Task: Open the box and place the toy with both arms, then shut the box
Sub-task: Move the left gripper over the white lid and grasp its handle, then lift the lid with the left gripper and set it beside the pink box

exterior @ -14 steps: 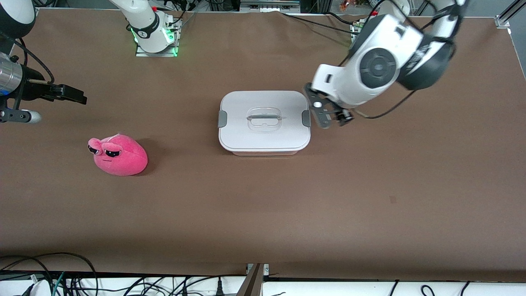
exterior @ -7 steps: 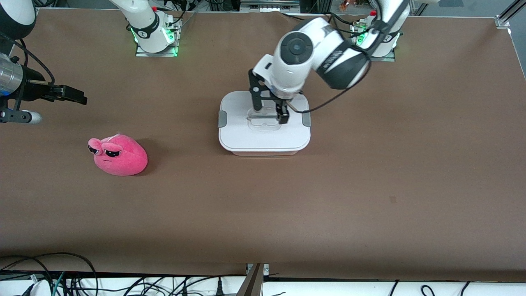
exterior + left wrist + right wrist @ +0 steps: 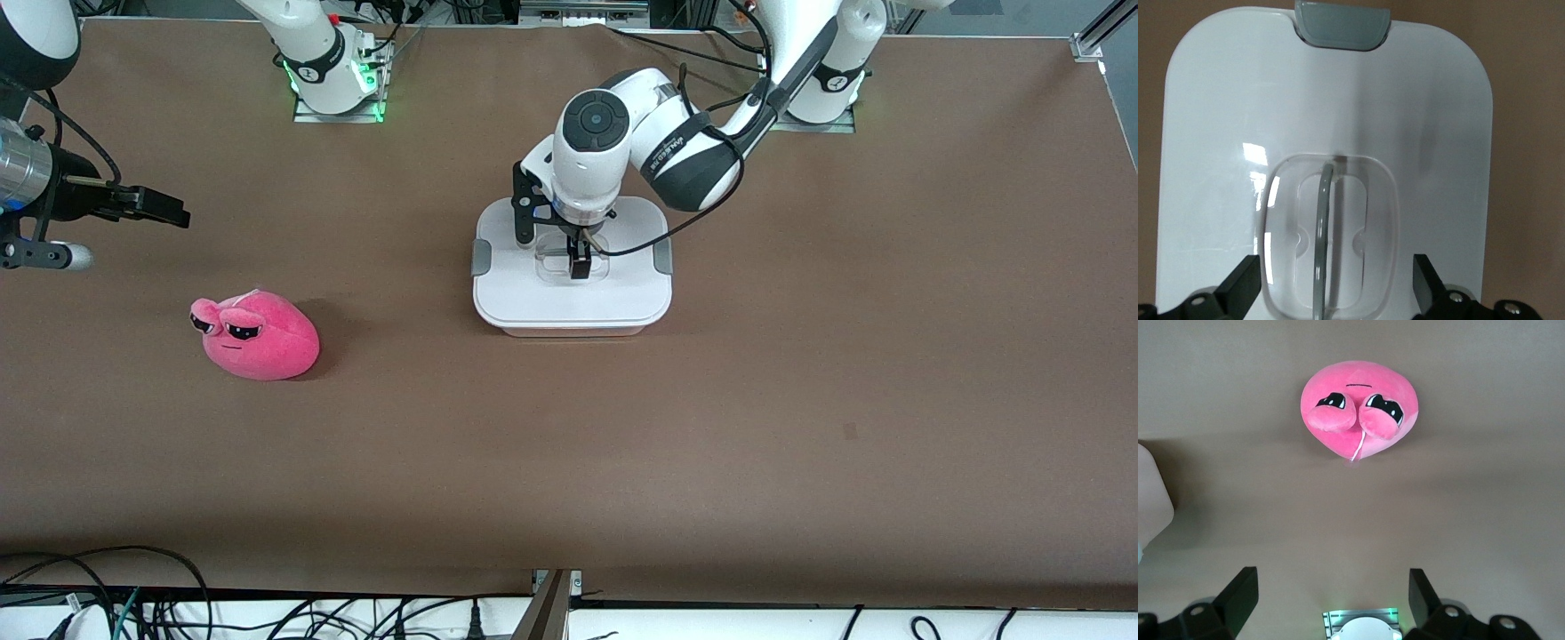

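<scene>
Nearest to my front camera I have the toy [image 3: 255, 336], a hot-pink plush lying on the brown table [image 3: 569, 444] toward the right arm's end, its two bulging eyes with black lids turned toward the camera and a thin flat mouth below them. Through the right wrist camera I see the same toy [image 3: 1359, 409] alone on the bare tabletop, touched by nothing. A little farther from the camera, near the middle of the table and well apart from the toy, sits the box [image 3: 572, 267], with its white lid [image 3: 569, 298] on and a grey clip [image 3: 480, 257] at each short end. The left gripper [image 3: 552, 252] is down over the middle of that lid, at the clear recessed handle [image 3: 1328, 237]. From the left wrist camera I can see its two fingers spread wide, one on either side of the handle recess, with the grey handle bar upright between them and neither fingertip [image 3: 1423, 279] pressing on it, so it grips nothing. One grey clip [image 3: 1341, 25] shows at the lid's edge in that view. The right gripper [image 3: 151, 206] waits up in the air over the table at the right arm's end, over bare tabletop near the toy, its fingers apart and empty as the right wrist camera shows them.
</scene>
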Robot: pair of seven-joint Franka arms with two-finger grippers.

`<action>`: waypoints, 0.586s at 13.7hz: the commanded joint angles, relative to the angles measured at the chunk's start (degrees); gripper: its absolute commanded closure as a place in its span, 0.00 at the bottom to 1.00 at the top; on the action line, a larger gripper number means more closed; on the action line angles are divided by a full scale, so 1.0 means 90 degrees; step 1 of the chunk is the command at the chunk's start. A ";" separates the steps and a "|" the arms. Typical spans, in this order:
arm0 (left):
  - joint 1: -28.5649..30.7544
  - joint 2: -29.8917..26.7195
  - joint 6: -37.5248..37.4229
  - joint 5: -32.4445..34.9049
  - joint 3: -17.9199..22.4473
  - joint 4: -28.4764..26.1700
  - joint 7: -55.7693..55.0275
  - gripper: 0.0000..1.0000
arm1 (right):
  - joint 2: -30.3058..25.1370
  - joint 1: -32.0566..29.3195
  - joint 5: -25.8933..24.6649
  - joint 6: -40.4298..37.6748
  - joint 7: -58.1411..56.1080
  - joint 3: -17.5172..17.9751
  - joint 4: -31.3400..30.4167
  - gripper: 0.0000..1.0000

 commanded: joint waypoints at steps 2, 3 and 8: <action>-0.0102 0.0154 -0.0014 0.0272 0.0032 0.0187 0.0183 0.33 | -0.0004 -0.0066 -0.0128 0.0003 0.0085 0.0088 0.0018 0.00; -0.0122 0.0154 -0.0023 0.0272 0.0032 0.0187 0.0155 0.68 | 0.0006 -0.0066 -0.0119 0.0012 0.0085 0.0088 0.0018 0.00; -0.0112 0.0115 -0.0052 0.0272 0.0032 0.0187 0.0174 1.00 | 0.0006 -0.0066 -0.0119 0.0013 0.0085 0.0088 0.0018 0.00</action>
